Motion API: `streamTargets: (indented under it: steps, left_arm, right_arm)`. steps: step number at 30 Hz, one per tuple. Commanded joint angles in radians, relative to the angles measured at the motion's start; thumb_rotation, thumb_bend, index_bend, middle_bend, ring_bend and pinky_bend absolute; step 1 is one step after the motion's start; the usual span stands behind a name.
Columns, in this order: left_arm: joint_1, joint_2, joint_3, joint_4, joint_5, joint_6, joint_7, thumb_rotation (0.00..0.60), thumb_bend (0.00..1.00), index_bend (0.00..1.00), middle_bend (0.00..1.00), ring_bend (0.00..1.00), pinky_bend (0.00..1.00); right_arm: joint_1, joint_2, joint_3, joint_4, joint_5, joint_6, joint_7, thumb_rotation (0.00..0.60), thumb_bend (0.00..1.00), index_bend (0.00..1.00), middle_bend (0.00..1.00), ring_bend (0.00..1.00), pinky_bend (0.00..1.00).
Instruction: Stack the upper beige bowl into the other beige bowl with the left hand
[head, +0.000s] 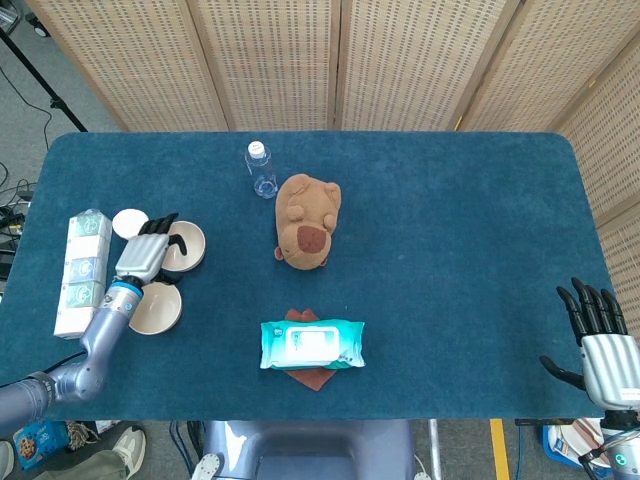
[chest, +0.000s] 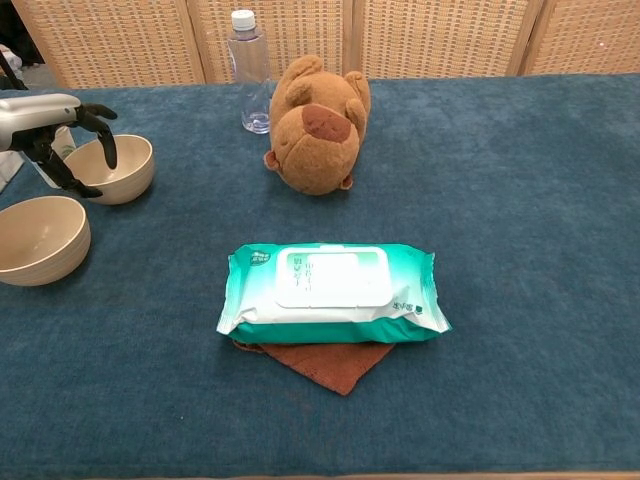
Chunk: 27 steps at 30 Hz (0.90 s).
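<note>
my left hand hovers over the far bowl, fingers apart, holding nothing. that bowl sits just beyond the near bowl at the table's left side. i judge it light, rigid, smooth; best pinched at the rim. a cup and box crowd the left; open room lies right. right hand idle, fingers spread.

**Bystanders on the blue table**

A brown plush toy lies mid-table, a clear water bottle upright just behind it. Nearer the front, a teal wipes pack rests on a brown cloth. At far left, a paper cup stands beside a boxed carton.
</note>
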<state>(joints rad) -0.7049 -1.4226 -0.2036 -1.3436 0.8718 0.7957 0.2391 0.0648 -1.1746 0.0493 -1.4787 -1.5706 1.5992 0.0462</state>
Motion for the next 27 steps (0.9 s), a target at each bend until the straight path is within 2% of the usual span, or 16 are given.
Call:
streamTargets:
  steps: [1,5,13,19,27]
  left_arm:
    - [-0.002,-0.003,0.009,-0.002,-0.014,0.012,0.019,0.6,0.22,0.51,0.0,0.0,0.0]
    - [-0.009,-0.024,0.018,0.022,-0.048,0.012,0.043,0.6,0.23,0.52,0.0,0.0,0.0]
    - [-0.017,-0.064,0.022,0.076,-0.052,-0.001,0.023,0.6,0.4,0.61,0.0,0.0,0.0]
    - [-0.003,-0.069,0.017,0.083,0.004,0.031,-0.025,0.6,0.45,0.67,0.0,0.0,0.0]
    - [0.025,-0.024,0.015,0.01,0.105,0.094,-0.08,0.6,0.46,0.68,0.0,0.0,0.0]
  right_arm:
    - [0.0,0.001,0.001,0.001,0.002,-0.005,0.007,0.6,0.0,0.0,0.0,0.0,0.0]
    - [0.0,0.002,0.001,0.0,-0.002,-0.007,0.013,0.6,0.0,0.0,0.0,0.0,0.0]
    - [-0.002,0.005,0.002,-0.001,-0.005,-0.01,0.023,0.6,0.0,0.0,0.0,0.0,0.0]
    - [-0.003,0.005,0.003,-0.001,-0.007,-0.012,0.026,0.6,0.0,0.0,0.0,0.0,0.0]
    - [-0.003,0.003,0.002,-0.004,-0.01,-0.014,0.022,0.6,0.0,0.0,0.0,0.0,0.0]
